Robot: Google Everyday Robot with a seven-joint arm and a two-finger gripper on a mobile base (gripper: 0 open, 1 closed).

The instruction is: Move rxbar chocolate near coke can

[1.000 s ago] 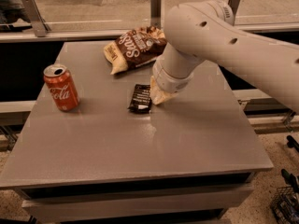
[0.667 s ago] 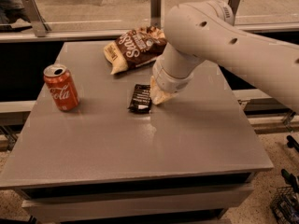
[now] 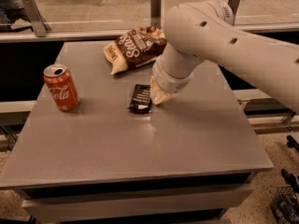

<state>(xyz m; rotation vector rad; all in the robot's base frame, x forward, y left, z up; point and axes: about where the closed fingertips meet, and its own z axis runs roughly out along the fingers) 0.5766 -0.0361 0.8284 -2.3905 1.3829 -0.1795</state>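
The rxbar chocolate [image 3: 140, 98] is a small flat black wrapper lying near the middle of the grey table [image 3: 187, 139]. The coke can [image 3: 61, 87] stands upright at the table's left side, well apart from the bar. My gripper [image 3: 157, 96] reaches down from the white arm and sits right at the bar's right edge, low over the table. The arm's wrist leaves the bar in view.
A large brown chip bag [image 3: 134, 47] lies at the back of the table, behind the bar and the arm. A metal railing [image 3: 93, 31] runs behind the table. A dark wire basket [image 3: 285, 204] sits on the floor at the lower right.
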